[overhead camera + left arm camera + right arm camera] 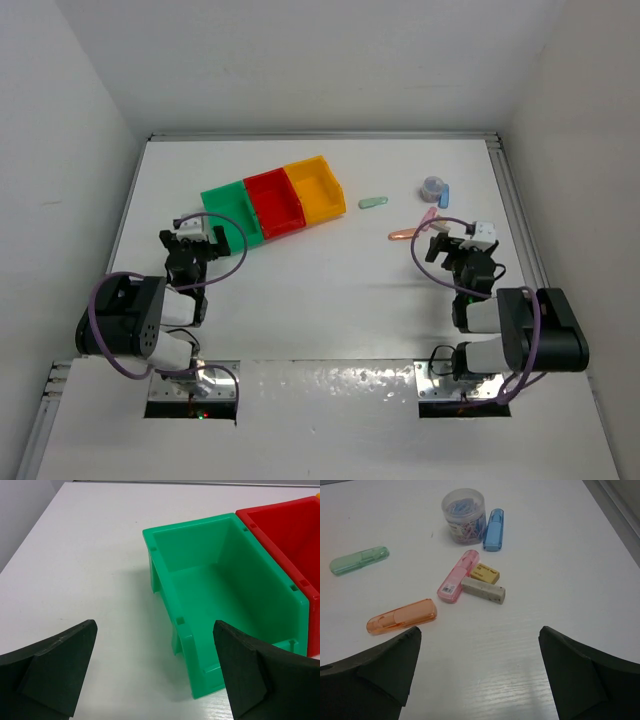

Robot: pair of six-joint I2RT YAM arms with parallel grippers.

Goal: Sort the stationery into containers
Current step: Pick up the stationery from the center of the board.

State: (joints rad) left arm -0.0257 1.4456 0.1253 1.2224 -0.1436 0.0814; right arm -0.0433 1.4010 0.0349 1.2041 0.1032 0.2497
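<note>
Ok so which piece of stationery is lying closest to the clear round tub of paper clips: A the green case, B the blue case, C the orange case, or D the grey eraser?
B: in the right wrist view the blue case lies right beside the clear round tub, nearer than any other piece.

A white table [330, 300] lay under plain pale walls [320, 60] that closed it in on three sides. A light metal rail [517, 205] ran along its right and far edges.
</note>
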